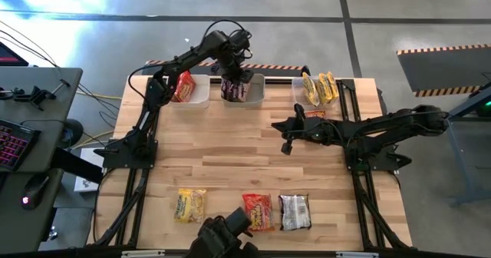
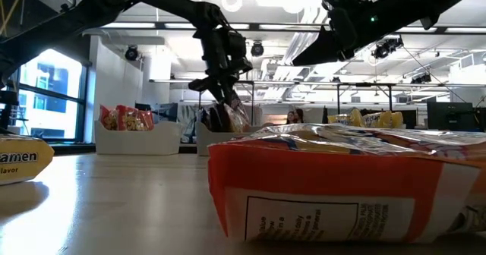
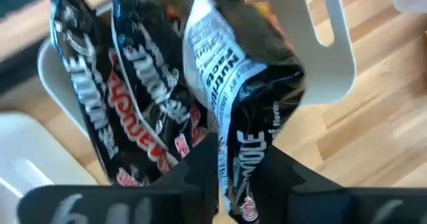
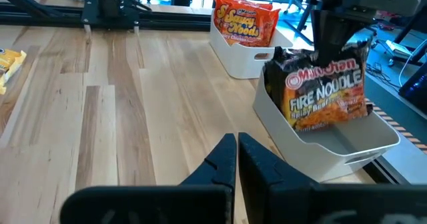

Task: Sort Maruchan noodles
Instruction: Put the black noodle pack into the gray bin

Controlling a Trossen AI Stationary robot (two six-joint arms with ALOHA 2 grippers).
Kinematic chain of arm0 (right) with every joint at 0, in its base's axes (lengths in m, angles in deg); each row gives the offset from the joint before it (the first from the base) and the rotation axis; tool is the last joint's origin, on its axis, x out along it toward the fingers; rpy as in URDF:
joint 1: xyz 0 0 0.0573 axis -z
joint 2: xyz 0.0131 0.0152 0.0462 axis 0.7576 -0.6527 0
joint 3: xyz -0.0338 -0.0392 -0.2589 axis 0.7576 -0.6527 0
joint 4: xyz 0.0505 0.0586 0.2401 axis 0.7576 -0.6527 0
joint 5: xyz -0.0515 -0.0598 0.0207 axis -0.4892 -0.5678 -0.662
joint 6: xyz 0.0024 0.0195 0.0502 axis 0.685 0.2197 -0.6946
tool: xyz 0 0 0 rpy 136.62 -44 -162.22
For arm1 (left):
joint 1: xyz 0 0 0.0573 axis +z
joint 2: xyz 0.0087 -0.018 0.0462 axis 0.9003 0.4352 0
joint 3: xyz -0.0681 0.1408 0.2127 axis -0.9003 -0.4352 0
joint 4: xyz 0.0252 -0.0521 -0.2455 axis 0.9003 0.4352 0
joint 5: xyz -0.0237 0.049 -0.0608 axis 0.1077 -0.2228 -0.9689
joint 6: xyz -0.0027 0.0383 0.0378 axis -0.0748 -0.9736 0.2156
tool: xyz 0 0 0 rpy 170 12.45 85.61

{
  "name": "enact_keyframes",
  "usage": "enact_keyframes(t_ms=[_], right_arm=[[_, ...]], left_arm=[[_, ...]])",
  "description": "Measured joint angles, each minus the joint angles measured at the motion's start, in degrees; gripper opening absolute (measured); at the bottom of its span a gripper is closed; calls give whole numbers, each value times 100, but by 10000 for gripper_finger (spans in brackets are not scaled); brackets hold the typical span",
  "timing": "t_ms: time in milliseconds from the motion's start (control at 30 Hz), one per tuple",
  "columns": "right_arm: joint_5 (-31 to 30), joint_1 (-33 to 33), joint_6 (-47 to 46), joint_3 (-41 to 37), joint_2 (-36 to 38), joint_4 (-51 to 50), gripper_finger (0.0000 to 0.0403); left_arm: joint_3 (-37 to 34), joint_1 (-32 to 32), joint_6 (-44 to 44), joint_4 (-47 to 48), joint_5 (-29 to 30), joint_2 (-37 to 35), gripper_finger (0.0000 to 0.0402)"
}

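Three pale bins stand along the table's far edge. The left bin holds red-orange noodle packets, the middle bin dark ones, and the right bin yellow ones. My left gripper points down over the middle bin, closed on a dark packet. My right gripper hovers shut over the table's right middle, holding nothing. A yellow packet, a red one and a silver one lie flat near the front edge. My left gripper pinches the dark packet's upper end between its two fingers, coming from above and pointing steeply down. The packet stands nearly upright below the fingers, its lower end down inside the middle bin, beside other dark packets.
Bare wood spans the table's middle, between the bins and the front row of packets. Both arms' bases and frames run along the left and right sides. A desk with a keyboard stands off the table's left.
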Motion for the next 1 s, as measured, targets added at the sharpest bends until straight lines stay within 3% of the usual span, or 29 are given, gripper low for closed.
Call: enact_keyframes(t_ms=[200,467,600,767,1000], right_arm=[[0,0,0,0,0,0,0],[0,0,0,0,0,-2,0],[0,0,0,2,0,-2,0],[0,0,0,2,0,-2,0],[0,0,0,2,0,-2,0]], left_arm=[[0,-37,-360,-298,20,0,75],[0,-149,-1059,-669,26,0,29],[0,-337,-1674,-657,508,0,26],[0,-560,-2344,-842,1514,-2,66],[-96,-428,-2109,-1101,1015,-20,155]])
